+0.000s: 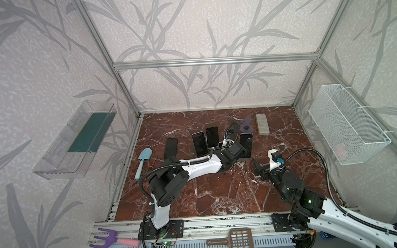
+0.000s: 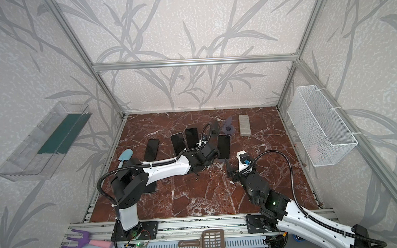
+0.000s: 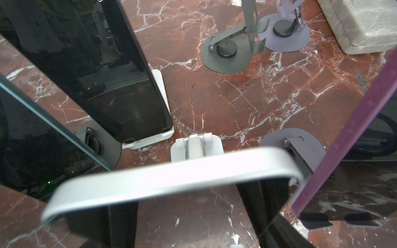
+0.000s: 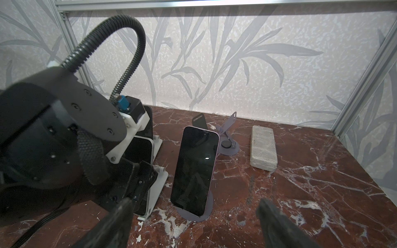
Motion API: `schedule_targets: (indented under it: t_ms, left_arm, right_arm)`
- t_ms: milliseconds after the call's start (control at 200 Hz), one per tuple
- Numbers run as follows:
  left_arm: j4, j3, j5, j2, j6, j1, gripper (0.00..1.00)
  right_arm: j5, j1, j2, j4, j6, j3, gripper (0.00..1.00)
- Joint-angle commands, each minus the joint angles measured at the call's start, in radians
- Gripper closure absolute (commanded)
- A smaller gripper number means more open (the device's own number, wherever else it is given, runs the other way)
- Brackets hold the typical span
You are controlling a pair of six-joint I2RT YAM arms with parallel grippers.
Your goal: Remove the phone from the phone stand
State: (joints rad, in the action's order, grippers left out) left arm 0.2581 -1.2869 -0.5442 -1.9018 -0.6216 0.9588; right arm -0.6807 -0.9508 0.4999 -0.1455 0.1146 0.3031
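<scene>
Most of silver phone (image 3: 171, 178) cut off; left gripper (image 3: 191, 212) grip unclear

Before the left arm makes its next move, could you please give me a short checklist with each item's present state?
1. Is the left gripper at the silver-edged phone: ok.
2. Is the left gripper closed firmly on it: cannot tell.
3. Is that phone off its white stand: not ok, it appears seated.
4. Is there room beside the purple-edged phone: not ok, it looks very close.
5. Is the right gripper open and empty: ok.
</scene>
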Motion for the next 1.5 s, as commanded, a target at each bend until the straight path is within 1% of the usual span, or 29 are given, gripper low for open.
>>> schedule_targets:
  t_ms: [0, 110, 270, 500, 580, 740, 860, 1165, 1280, 1340, 1495]
  left_arm:
    - [-0.007, -0.014, -0.018, -0.011, 0.010, -0.003, 0.32]
    - [-0.002, -0.013, -0.015, 0.000, 0.013, -0.003, 0.38]
    - [-0.002, -0.001, -0.007, 0.035, 0.028, -0.003, 0.42]
    - [-0.019, 0.035, 0.046, 0.122, 0.060, 0.002, 0.47]
    - [-0.040, 0.050, 0.083, 0.158, 0.086, 0.003, 0.51]
    - [-0.018, 0.048, 0.114, 0.232, 0.126, 0.006, 0.54]
    - [0.019, 0.045, 0.110, 0.290, 0.164, 0.006, 0.54]
    - [0.173, 0.041, 0.044, 0.458, 0.263, -0.014, 0.54]
    - [0.249, 0.037, 0.053, 0.520, 0.288, -0.058, 0.55]
    - [0.293, 0.034, 0.083, 0.550, 0.295, -0.105, 0.56]
    - [0.367, 0.033, 0.192, 0.623, 0.315, -0.298, 0.57]
  right_arm:
    - [-0.015, 0.003, 0.010, -0.051, -0.005, -0.009, 0.10]
    - [-0.011, 0.003, 0.009, -0.046, -0.005, -0.005, 0.10]
    - [-0.006, 0.004, -0.007, -0.042, 0.000, -0.008, 0.10]
    - [-0.009, 0.003, -0.004, -0.044, -0.002, -0.010, 0.10]
    - [-0.013, 0.003, 0.002, -0.047, -0.002, -0.011, 0.10]
    - [-0.009, 0.003, -0.001, -0.045, -0.002, -0.010, 0.10]
    - [-0.004, 0.004, -0.003, -0.045, 0.000, -0.010, 0.10]
    - [-0.008, 0.003, 0.000, -0.048, 0.002, -0.013, 0.10]
    - [0.001, 0.003, -0.005, -0.045, 0.006, -0.013, 0.10]
    - [-0.003, 0.003, -0.010, -0.046, 0.006, -0.016, 0.10]
    - [0.010, 0.003, 0.003, -0.046, 0.007, -0.014, 0.10]
